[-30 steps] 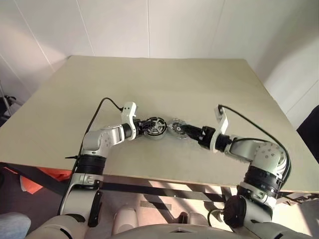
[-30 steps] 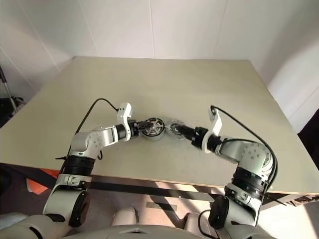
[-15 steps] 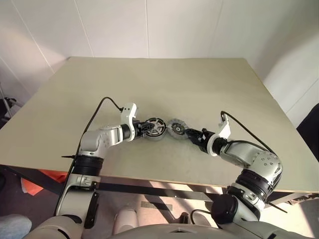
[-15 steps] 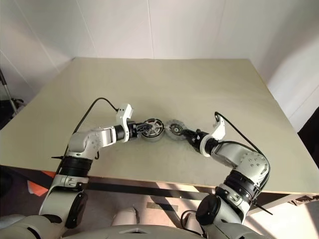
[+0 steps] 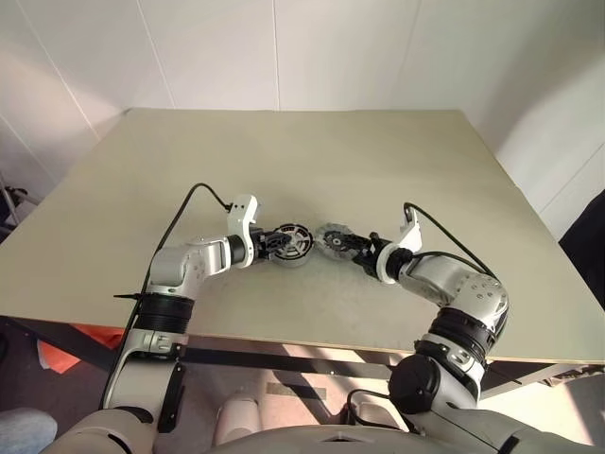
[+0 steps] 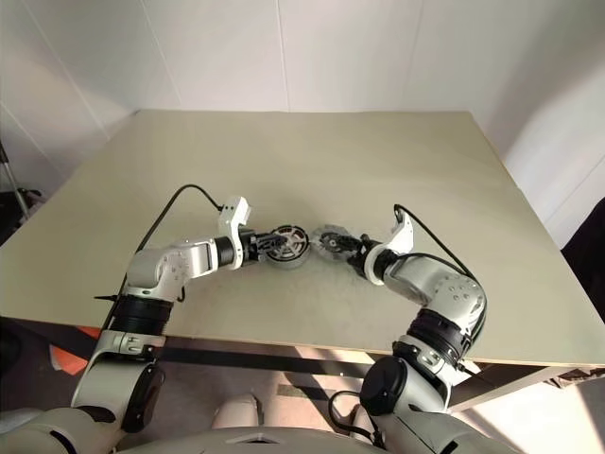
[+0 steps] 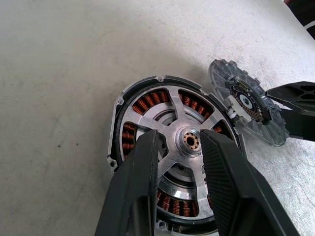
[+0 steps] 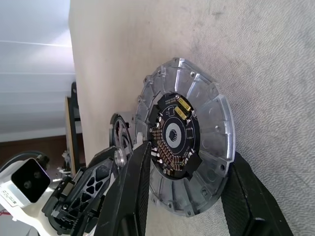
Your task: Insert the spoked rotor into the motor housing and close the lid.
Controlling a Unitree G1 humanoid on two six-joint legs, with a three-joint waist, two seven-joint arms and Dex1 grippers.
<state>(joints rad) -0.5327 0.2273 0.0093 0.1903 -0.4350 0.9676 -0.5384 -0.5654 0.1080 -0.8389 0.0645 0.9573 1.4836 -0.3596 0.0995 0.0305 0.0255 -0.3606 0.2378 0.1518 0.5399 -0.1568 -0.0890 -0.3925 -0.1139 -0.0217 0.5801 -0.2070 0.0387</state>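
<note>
The right hand (image 8: 184, 196) grips the round notched clear plastic lid (image 8: 184, 150) on edge, the left hand (image 7: 179, 162) has its parted fingers over the silvery spoked rotor (image 7: 189, 142) seated in the round copper-wound motor housing (image 7: 142, 105); the tilted lid could seat crooked.

The motor housing (image 5: 294, 243) lies flat on the beige surface (image 5: 312, 161), with the spoked rotor (image 5: 296, 240) seated inside it. The left pincer (image 5: 275, 241) reaches over the rotor in the housing. Just beside the housing, to its right, the lid (image 5: 332, 240) stands tilted on edge — gripped between the fingers of the right pincer (image 5: 343, 243).
</note>
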